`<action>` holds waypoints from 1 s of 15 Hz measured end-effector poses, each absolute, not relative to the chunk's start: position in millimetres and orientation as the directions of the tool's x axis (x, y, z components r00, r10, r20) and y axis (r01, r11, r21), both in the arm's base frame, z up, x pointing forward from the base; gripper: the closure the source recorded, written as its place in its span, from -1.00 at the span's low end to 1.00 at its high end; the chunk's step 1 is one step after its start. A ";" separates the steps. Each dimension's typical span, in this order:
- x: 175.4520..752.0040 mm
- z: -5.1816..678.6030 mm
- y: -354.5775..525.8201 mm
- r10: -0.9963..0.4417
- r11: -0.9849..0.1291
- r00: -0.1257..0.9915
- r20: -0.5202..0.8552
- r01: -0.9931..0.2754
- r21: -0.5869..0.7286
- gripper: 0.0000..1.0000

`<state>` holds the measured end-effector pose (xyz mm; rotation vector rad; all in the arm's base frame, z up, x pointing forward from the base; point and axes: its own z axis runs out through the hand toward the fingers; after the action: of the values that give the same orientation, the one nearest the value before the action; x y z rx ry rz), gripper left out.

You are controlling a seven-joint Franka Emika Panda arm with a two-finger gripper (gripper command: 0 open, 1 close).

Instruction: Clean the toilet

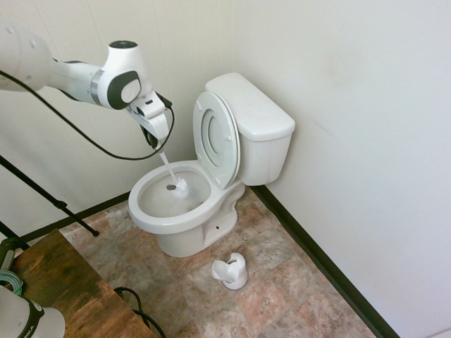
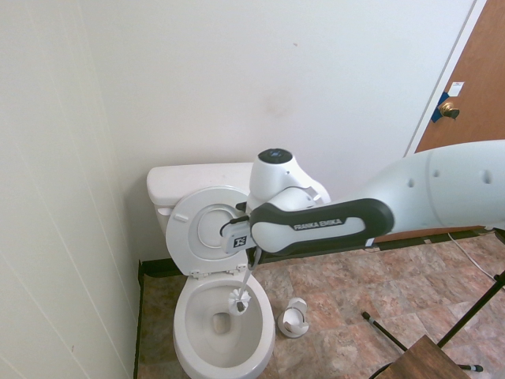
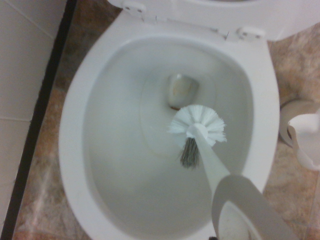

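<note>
Brown stone-look floor tiles meet white walls in a small bathroom corner. Left in the first exterior view, the gripper clamps one white toilet brush, its fingertips hard to make out. Directly below stands one toilet, lid raised, bristles inside its bowl. One brush holder sits beside its base.

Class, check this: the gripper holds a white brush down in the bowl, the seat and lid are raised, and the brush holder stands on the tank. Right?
Not quite. The brush holder stands on the floor beside the toilet, as the first exterior view shows. The rest holds.
</note>
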<state>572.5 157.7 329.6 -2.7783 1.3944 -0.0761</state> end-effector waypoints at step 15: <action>667.6 176.6 252.2 -0.852 -0.519 0.511 0.113 -0.853 -0.053 1.00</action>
<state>667.6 252.2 176.6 -2.7392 1.5453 -0.1956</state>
